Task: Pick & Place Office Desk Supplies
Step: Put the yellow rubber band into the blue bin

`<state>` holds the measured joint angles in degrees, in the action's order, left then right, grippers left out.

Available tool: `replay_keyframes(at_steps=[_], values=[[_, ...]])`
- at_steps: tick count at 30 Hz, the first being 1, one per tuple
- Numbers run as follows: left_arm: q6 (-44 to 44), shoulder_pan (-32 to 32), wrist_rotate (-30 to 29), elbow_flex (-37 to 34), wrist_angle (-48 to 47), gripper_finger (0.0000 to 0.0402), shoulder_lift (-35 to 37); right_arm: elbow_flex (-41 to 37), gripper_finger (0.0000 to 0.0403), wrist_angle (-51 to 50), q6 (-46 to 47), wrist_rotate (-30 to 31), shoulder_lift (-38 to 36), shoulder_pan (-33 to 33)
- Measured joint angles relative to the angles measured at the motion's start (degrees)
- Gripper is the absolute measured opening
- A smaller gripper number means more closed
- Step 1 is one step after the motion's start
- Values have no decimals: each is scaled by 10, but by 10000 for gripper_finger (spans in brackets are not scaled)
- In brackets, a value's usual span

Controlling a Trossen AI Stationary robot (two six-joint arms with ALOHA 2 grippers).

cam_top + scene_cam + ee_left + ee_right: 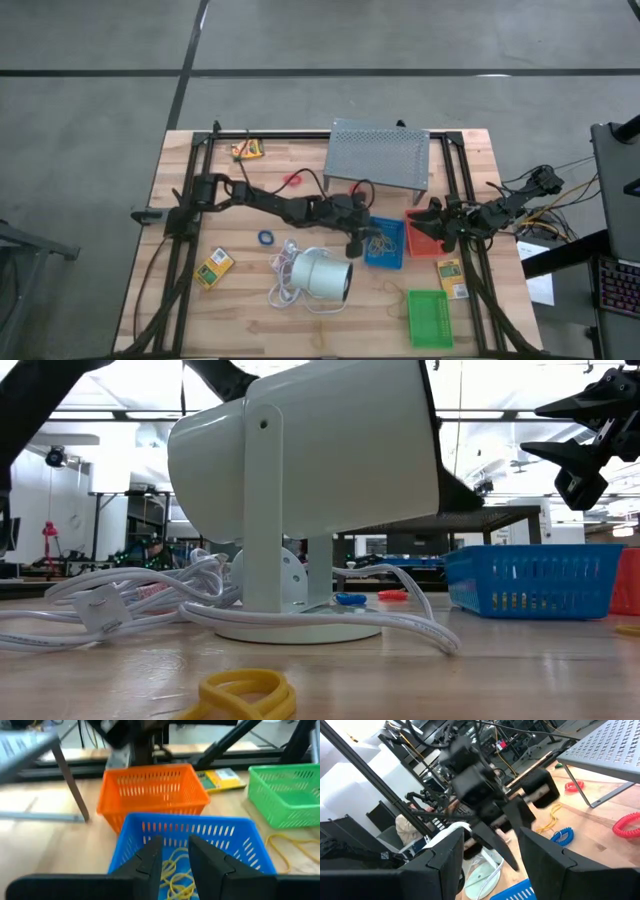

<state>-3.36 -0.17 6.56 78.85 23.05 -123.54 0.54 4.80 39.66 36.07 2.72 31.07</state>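
Presently the left gripper (pixel 356 243) hangs over the blue tray's (pixel 385 243) left rim, fingers (pixel 150 862) slightly parted, gripping nothing; tan rubber bands (pixel 172 870) lie inside. Right gripper (pixel 438 228) waits over the red tray (pixel 420 232), fingers spread and empty, while the green tray (pixel 430 318) sits apart near the table's (pixel 180 300) near edge.

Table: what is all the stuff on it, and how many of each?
trays: 3; blue middle, red beside it, green near front edge
boxes: 3, yellow; back left, front left, right
loops: 3; two red, one blue
rubber bands: several, yellow, in blue tray
lamp: 1, white, with cord, front middle
stand: 1, grey, back
table: 1, wood
left tool: dark, at blue tray
right tool: dark, open, over red tray
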Motion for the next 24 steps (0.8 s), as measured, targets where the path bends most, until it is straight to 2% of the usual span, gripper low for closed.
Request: replay_keyframes(at_steps=[11,17,24], values=[[-35,-4,10,-4,-11,100,58,0,185,0,0,0,0,0],[-55,-5,9,-4,-53,100,94,0,185,0,0,0,0,0],[-67,-15,-29,-5,-114,100,132,0,185,0,0,0,0,0]])
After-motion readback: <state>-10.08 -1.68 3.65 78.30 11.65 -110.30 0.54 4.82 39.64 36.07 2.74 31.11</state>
